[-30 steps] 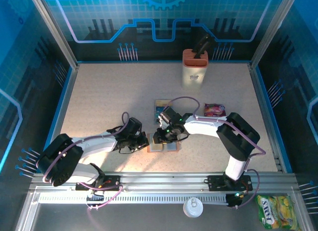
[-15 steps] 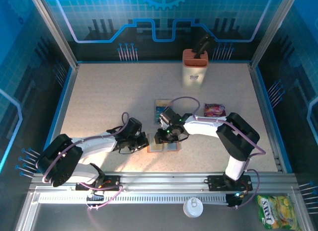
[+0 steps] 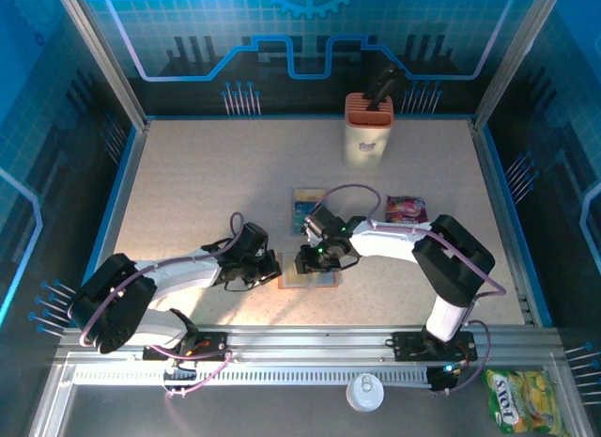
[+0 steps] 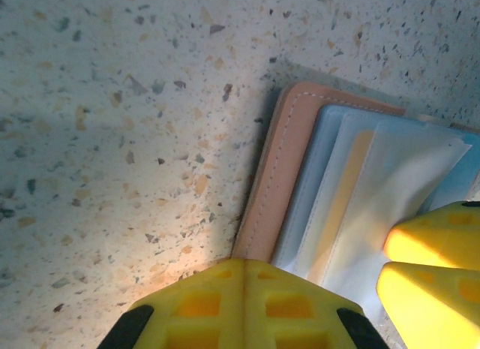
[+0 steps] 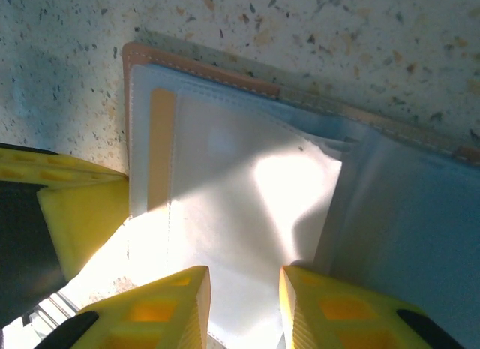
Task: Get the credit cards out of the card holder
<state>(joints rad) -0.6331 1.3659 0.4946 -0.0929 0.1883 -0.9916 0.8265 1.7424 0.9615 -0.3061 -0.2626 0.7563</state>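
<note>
Right arm's been nudging slightly rightward. Top view: card holder (image 3: 308, 279) is lying open just below centre, long axis running left-right. The left gripper (image 3: 273, 268) is pinching shut at its left end. Right wrist view: right gripper (image 5: 244, 283) is hovering over the clear pocket, jaws slightly parted.

- A tall orange-and-cream box (image 3: 367, 134) stood upright near the far edge of the speckled table (image 3: 207, 193), with a dark object (image 3: 382, 84) sticking out of its top.
- A purple-red snack packet (image 3: 406, 208) lay flat on the table, right of centre.
- A yellow-green snack bag (image 3: 516, 400) lay off the table at the near right corner, beyond the metal rail (image 3: 310, 341).
- A round white lid (image 3: 364, 393) sat near that rail.
</note>
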